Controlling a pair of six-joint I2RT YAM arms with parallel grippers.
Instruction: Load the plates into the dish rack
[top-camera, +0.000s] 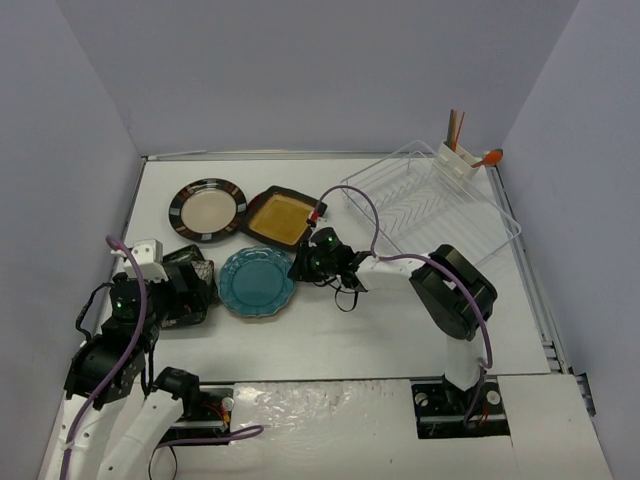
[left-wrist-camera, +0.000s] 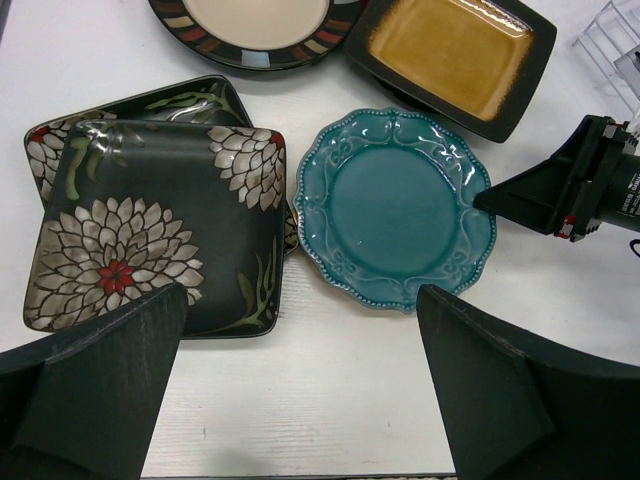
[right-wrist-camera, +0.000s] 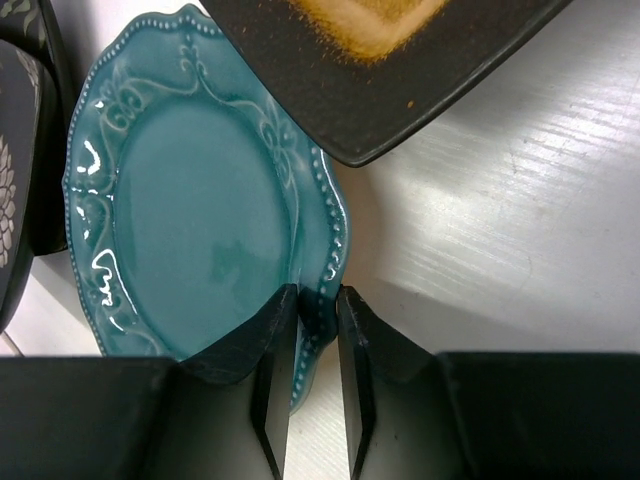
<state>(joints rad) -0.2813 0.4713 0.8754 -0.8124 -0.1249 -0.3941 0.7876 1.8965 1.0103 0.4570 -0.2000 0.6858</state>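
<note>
Right claw (right-wrist-camera: 318, 318) is pinching the teal plate (right-wrist-camera: 190, 220) by its rim on the table (top-camera: 380, 330); left claw (left-wrist-camera: 300, 310) is hanging open above floral plates (left-wrist-camera: 150, 230). Dish rack (top-camera: 440, 215) is holding no plates yet, so all loading is waiting.

We see a white tabletop (top-camera: 380, 330) with a faint wood-like grain. At its far right lies the white wire dish rack (top-camera: 440, 205), set at a slant. At the far left lies a round striped-rim plate (top-camera: 208, 208), and a black square plate with an amber centre (top-camera: 280, 217) meets it rim to rim. Nearer us lies the teal scalloped plate (top-camera: 257, 282). Just beside it on the left, a black floral square plate (left-wrist-camera: 190, 100) rests on the tabletop and carries a second floral plate (left-wrist-camera: 150, 225).
</note>
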